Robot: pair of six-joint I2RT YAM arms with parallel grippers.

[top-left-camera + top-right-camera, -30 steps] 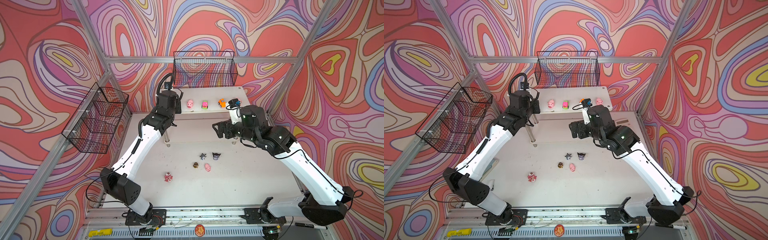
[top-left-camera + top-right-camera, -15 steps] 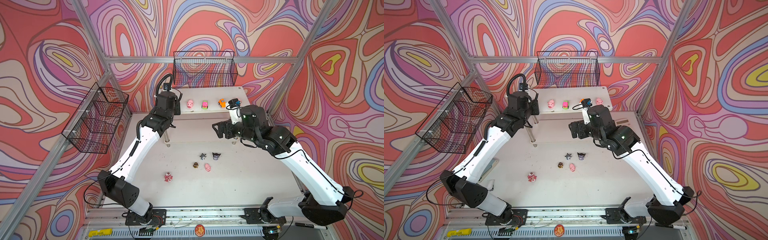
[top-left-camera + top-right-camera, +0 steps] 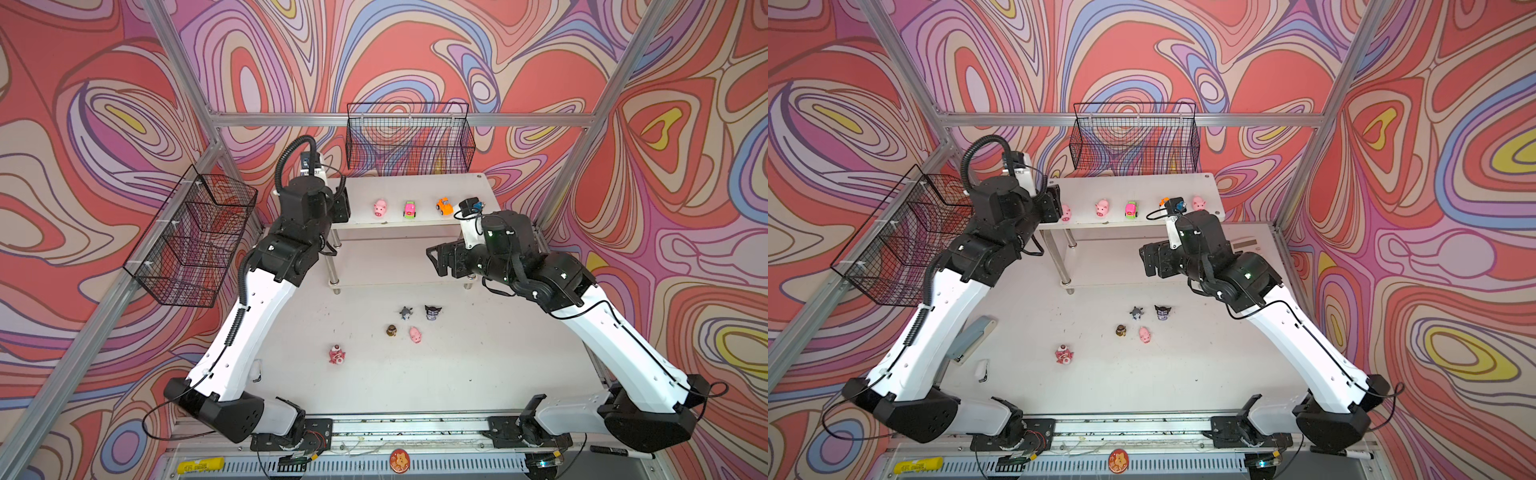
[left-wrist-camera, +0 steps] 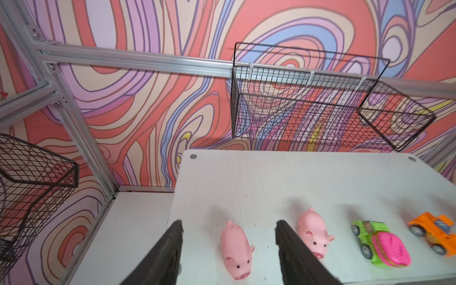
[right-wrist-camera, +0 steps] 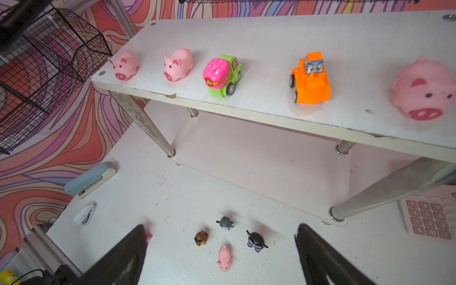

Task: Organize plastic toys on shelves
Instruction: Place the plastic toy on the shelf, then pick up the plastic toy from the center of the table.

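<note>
Five toys (image 5: 222, 74) line the top shelf (image 5: 271, 32), upper centre in both top views.
Left gripper (image 4: 229, 223) drawn back from the leftmost pink pig (image 3: 1065, 212), not touching; right gripper (image 5: 220, 227) wide apart, right of centre.

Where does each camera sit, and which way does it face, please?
Top views: overhead above the bases, looking down on the shelves; left arm, right arm show.
Left wrist: over the shelves, facing the back basket; left gripper and a pig show.
Right wrist: before the shelves, facing them; open right gripper shows.
Both wrist views share the pink-green car.
</note>
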